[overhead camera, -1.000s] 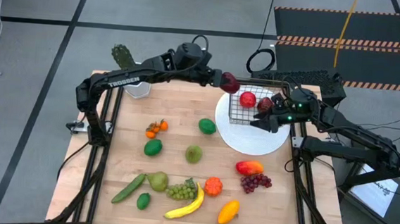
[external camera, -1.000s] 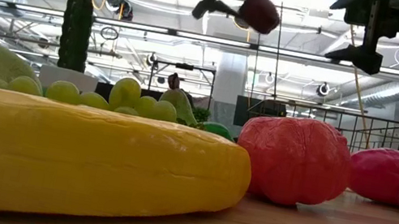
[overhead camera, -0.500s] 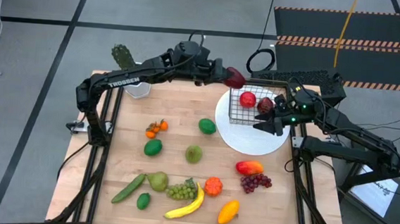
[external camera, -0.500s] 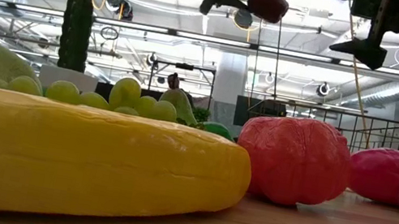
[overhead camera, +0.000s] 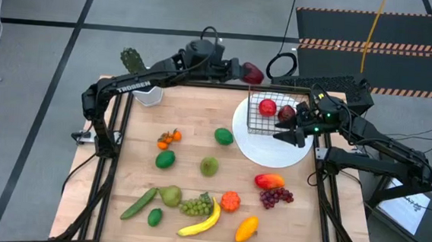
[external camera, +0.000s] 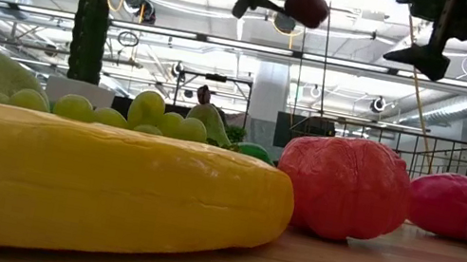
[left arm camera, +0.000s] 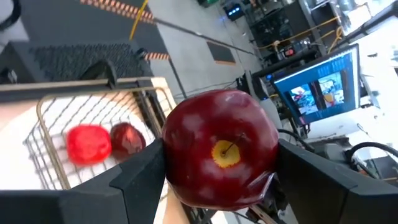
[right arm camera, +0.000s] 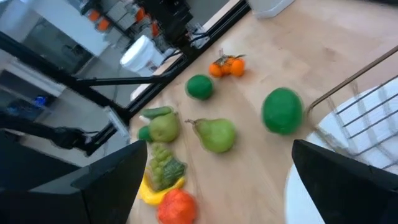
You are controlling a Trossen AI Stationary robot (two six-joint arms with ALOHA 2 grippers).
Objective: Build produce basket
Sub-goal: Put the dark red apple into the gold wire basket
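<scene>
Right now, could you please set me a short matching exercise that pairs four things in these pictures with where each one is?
Things:
1. dark red apple
2. basket
3. banana
4. cactus

Places:
A. on the white plate
B. far left corner of the table
C. held in the left gripper
D. near edge, beside the green grapes

Pairs: 1-C, 2-A, 3-D, 4-B

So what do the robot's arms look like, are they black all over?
Mostly, yes. Both arms are dark and made of jointed tubes. The left arm has white letters printed along it. The right arm has a small green light glowing near its wrist. The left gripper has two flat, dark, blocky fingers.
</scene>
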